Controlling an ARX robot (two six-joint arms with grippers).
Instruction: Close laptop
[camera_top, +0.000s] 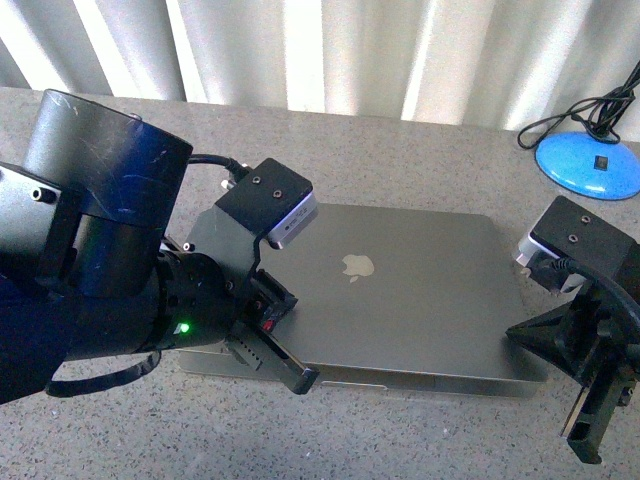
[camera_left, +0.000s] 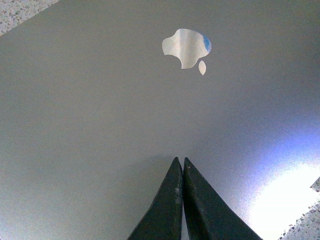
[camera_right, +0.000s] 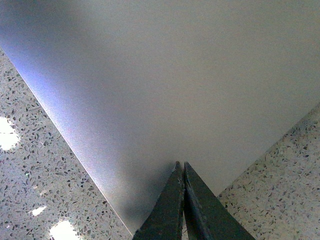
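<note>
Laptop (camera_top: 400, 300): grey metal, lid fully down, lying flat on the table (camera_top: 420, 150) at the centre of the front view, long side across. Logo (camera_top: 357, 266): pale, centred on the lid, bright and reflective in the left wrist view (camera_left: 186, 47). Lid surface: plain and matte, with a strong glare patch towards one corner in the left wrist view. Left gripper (camera_top: 300, 380): at the laptop's near left corner, black fingers reaching along its front edge; in the left wrist view the gripper (camera_left: 180, 165) shows both fingers pressed flat together with nothing between them, tips over the lid; contact with the lid cannot be told. Left arm: large, dark, fills the left of the front view; one green light (camera_top: 184, 327) lit on it. Right gripper (camera_top: 590, 440): just beside the near right corner, fingertips over the lid's right edge in the front view; in the right wrist view the gripper (camera_right: 180, 167) is likewise clenched on nothing, tips seen against a lid corner with table on either side. Table: grey speckled stone. Lamp base (camera_top: 590, 165): blue, round, far right, well apart from the laptop, with a black cable (camera_top: 570, 120) looped beside it. Curtain (camera_top: 350, 50): pale, pleated, behind the table.
</note>
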